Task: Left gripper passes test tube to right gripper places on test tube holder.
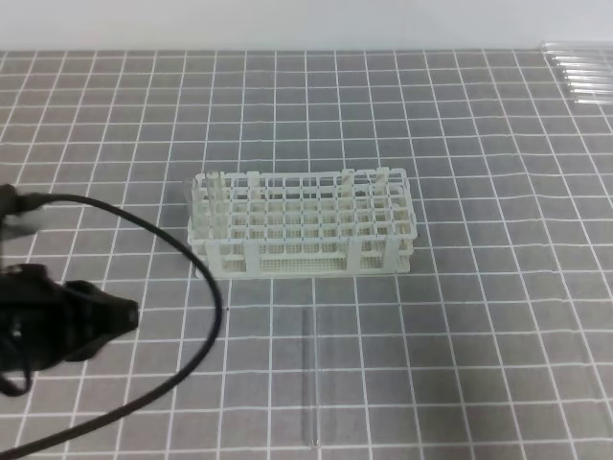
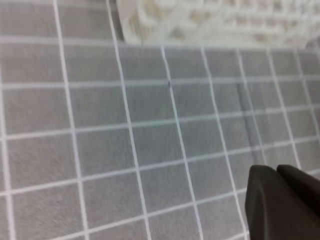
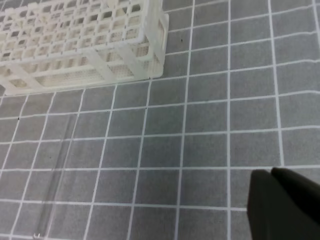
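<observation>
The white lattice test tube holder (image 1: 306, 222) stands mid-mat, and shows in the right wrist view (image 3: 85, 40) and, blurred, in the left wrist view (image 2: 215, 20). The clear test tube (image 1: 310, 379) lies flat on the mat in front of it, pointing toward the rack; it is also visible at the left of the right wrist view (image 3: 57, 170). My left gripper (image 1: 132, 314) hovers at the left edge, well left of the tube, its fingers (image 2: 276, 167) together and empty. My right gripper (image 3: 272, 171) shows only its dark fingertips, pressed together, right of the tube.
A grey mat with a white grid (image 1: 479, 316) covers the table. A ridged clear tray of tubes (image 1: 582, 72) sits at the far right corner. A black cable (image 1: 206, 287) loops from the left arm across the mat near the rack's left front corner.
</observation>
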Robot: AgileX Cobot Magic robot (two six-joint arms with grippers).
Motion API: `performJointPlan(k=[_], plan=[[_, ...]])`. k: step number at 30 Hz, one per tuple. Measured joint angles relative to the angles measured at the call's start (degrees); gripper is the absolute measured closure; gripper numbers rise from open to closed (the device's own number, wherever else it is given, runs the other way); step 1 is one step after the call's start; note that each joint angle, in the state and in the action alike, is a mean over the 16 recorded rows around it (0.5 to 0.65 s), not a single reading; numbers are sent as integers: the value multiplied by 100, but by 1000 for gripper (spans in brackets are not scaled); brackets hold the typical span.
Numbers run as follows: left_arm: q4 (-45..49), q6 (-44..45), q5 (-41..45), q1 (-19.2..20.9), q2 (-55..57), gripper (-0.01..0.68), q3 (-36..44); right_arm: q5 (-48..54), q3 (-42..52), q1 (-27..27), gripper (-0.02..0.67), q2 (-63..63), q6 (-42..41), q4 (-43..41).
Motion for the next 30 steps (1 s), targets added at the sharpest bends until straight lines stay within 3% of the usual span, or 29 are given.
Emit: performJointPlan(k=[7, 18, 24, 30], plan=[[-421, 117, -176, -773, 1077, 675, -243, 101, -6, 0, 662, 196, -10, 40], [305, -945, -121, -2293, 2286, 674, -1221, 169, -12, 0, 662, 201, -83, 121], [962, -1605, 178, -2732, 2856, 675, -1800, 212, -12, 0, 662, 201, -144, 167], [1430, -1929, 477, -2868, 3320, 663, -2143, 228, -12, 0, 662, 201, -182, 203]])
